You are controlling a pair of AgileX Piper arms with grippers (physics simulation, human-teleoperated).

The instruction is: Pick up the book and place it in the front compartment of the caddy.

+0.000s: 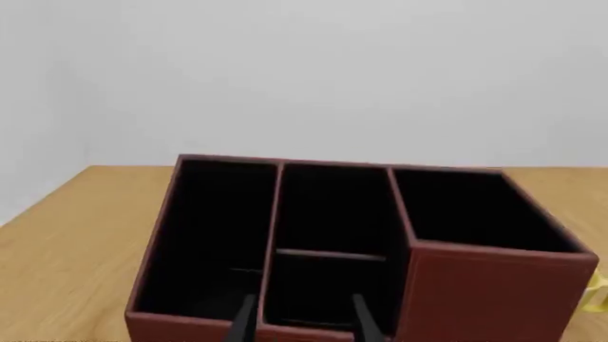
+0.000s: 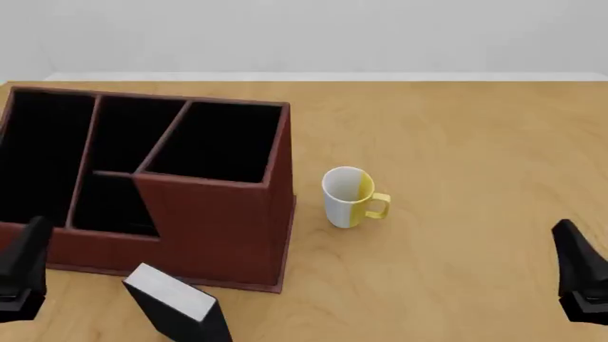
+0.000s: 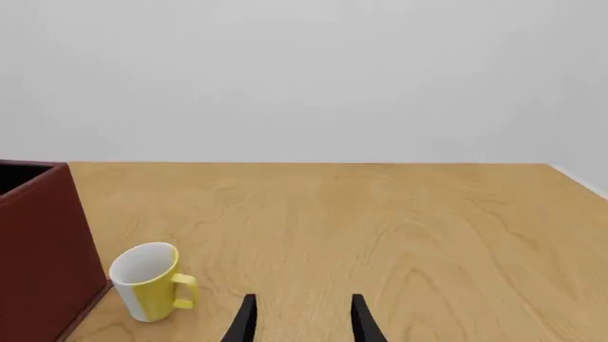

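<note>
Left gripper (image 2: 21, 274) low at tabletop's (image 2: 456, 142) near-left corner, jaws spread, holding nothing, aimed at caddy (image 2: 213, 239). Caddy fills the left side; book (image 2: 176, 306) stands tilted just before its near wall at the near edge. Yellow-and-white mug (image 2: 349, 197) upright just right of caddy. Bare wood beyond. Right gripper (image 2: 582, 274) low at near-right corner, spread, empty.
</note>
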